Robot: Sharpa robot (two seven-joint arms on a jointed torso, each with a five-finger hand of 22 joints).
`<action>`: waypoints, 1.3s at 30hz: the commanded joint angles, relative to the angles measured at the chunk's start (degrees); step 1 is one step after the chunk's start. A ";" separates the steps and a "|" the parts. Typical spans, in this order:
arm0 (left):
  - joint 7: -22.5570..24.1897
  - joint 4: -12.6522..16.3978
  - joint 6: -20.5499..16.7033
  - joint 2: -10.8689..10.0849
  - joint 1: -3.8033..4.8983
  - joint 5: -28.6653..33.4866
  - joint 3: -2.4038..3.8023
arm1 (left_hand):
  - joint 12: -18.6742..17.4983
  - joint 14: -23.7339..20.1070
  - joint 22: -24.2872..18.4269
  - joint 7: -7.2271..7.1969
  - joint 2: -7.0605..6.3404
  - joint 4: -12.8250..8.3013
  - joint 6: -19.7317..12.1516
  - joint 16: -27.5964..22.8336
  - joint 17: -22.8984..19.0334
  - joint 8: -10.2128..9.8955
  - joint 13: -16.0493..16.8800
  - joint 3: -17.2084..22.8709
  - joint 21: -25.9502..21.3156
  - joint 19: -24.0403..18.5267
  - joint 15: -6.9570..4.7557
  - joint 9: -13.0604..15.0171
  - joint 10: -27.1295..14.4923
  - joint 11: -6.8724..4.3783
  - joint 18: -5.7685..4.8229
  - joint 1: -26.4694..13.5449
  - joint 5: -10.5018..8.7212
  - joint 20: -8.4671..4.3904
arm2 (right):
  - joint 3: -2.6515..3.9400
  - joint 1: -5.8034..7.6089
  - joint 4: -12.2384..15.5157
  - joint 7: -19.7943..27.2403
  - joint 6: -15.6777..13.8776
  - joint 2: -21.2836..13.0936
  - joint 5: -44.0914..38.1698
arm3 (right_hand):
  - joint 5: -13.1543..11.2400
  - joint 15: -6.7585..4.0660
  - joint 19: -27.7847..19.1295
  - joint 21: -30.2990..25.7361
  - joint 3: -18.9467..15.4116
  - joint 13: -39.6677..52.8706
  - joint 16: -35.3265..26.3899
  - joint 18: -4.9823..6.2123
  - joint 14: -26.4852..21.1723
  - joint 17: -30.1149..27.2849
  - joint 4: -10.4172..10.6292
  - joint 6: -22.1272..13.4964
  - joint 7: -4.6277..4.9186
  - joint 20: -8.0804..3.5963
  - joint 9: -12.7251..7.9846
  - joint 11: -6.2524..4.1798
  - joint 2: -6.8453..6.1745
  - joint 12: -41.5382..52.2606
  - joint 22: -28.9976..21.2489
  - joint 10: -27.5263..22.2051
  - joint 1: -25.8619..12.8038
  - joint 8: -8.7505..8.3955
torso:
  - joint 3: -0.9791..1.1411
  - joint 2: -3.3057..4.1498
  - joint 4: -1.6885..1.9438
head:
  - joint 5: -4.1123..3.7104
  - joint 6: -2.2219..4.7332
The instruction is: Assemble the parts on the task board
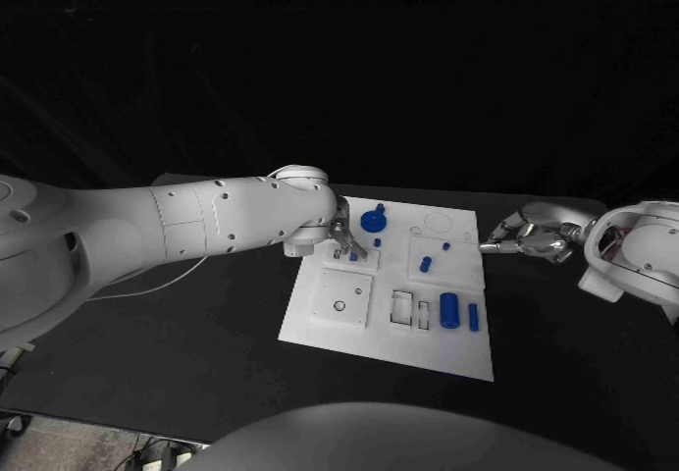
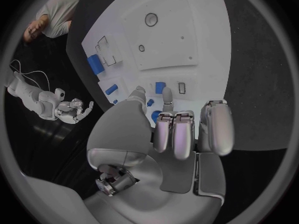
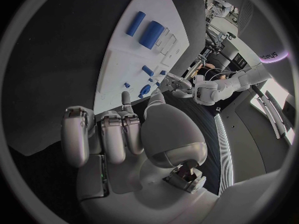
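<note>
The white rectangular task board (image 1: 339, 329) fills mid-frame, small blue plastic parts (image 1: 448, 309) scattered across it. At its upper left edge the left hand (image 1: 344, 238) hovers over a small blue peg (image 2: 160, 87). Right of the board, the right hand (image 1: 527, 238) hovers, fingers curled, holding nothing.

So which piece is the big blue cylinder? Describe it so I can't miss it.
Start at the white task board mid-table and go to its near edge, on the robot's right. The big blue cylinder lies flat there, beside two rectangular slots. It is fatter than the slim blue rod lying just to its right.
</note>
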 commanded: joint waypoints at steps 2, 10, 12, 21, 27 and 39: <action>-3.22 0.42 -2.03 -0.07 0.05 -3.57 -0.20 | 0.17 5.92 11.85 -0.23 0.02 0.03 -0.62 0.14 15.05 1.02 15.10 -0.48 -0.09 1.99 -0.16 0.85 6.05 -0.31 0.57 -1.03 1.93 -0.02 | -0.01 -0.08 -0.04 0.05 0.75 0.01 -0.18 | -0.19 -0.18 -0.36 -0.29 -0.30 14.95 0.20 1.14 5.97 15.09 -0.15 0.28 -0.04 0.15 -0.08 -0.51 0.16 -0.40 11.82 6.07 0.67 -0.27 | 0.00 0.04 0.00 | 0.01 -0.01; -3.97 0.36 -1.96 0.10 -0.16 -4.55 -0.52 | 0.17 5.92 11.82 -0.48 0.17 -0.04 -3.47 0.14 15.05 6.20 15.10 -0.46 -0.55 2.03 -0.34 5.57 6.05 -0.48 0.61 -0.50 5.68 -0.20 | -0.01 -0.10 -0.05 0.01 0.85 0.11 -0.18 | -0.09 -0.18 -0.38 -0.33 -0.32 14.95 0.20 1.15 5.97 15.09 -0.11 0.26 -0.04 0.14 -0.09 -0.52 0.18 -0.40 11.81 6.07 0.64 -0.30 | -0.01 0.08 -0.02 | 0.10 -0.01; -3.59 0.26 -1.97 0.20 -0.22 -4.29 -0.56 | 0.17 5.92 11.81 -0.47 0.32 -0.12 -4.13 0.14 15.05 6.80 15.10 -0.27 -0.68 2.01 -0.35 6.15 6.05 -0.53 0.63 -0.11 7.26 -0.22 | -0.01 -0.10 -0.07 0.01 0.86 0.14 -0.18 | -0.08 -0.19 -0.39 -0.33 -0.32 14.95 0.20 1.15 5.97 15.09 -0.11 0.26 -0.04 0.14 -0.09 -0.52 0.18 -0.40 11.81 6.07 0.64 -0.30 | -0.01 0.07 0.02 | 0.06 -0.01; -1.50 0.42 -2.28 0.31 -0.32 -1.16 -0.62 | 0.17 5.92 11.87 -0.73 0.50 -0.38 -3.79 0.14 15.05 6.91 15.10 0.48 -0.65 2.07 -0.46 5.81 6.05 -0.71 0.61 1.60 9.62 -0.29 | -0.01 -0.10 -0.07 0.02 0.81 0.21 -0.18 | 0.04 -0.19 -0.39 -0.34 -0.33 14.95 0.20 1.15 5.97 15.09 -0.08 0.25 -0.04 0.14 -0.10 -0.52 0.21 -0.40 11.81 6.07 0.64 -0.33 | 0.01 0.03 0.00 | 0.15 -0.01; -0.98 0.45 -2.05 0.36 -0.35 0.10 -0.64 | 0.17 5.92 11.82 -0.67 0.34 -0.21 -3.66 0.14 15.05 6.15 15.10 0.51 -0.91 1.99 -0.48 5.00 6.05 -0.70 0.65 1.82 9.61 -0.33 | -0.01 -0.11 -0.08 0.06 0.77 0.23 -0.18 | 0.17 -0.19 -0.38 -0.34 -0.32 14.95 0.20 1.15 5.97 15.09 -0.07 0.25 -0.04 0.13 -0.11 -0.52 0.24 -0.40 11.81 6.07 0.65 -0.35 | -0.01 0.06 -0.02 | 0.20 -0.01; -0.75 -0.55 -1.87 1.13 -0.58 0.50 -0.65 | 0.17 5.92 11.82 -0.51 0.40 -0.09 -3.02 0.14 15.05 4.42 15.10 0.58 -1.09 1.95 -0.40 3.00 6.05 -0.58 0.67 1.94 9.41 -0.30 | -0.01 -0.13 0.01 0.05 0.72 0.11 -0.18 | 0.17 -0.19 -0.38 -0.34 -0.32 14.95 0.20 1.15 5.97 15.09 -0.07 0.25 -0.04 0.13 -0.11 -0.52 0.24 -0.40 11.81 6.07 0.65 -0.35 | -0.02 0.09 -0.01 | 0.13 -0.01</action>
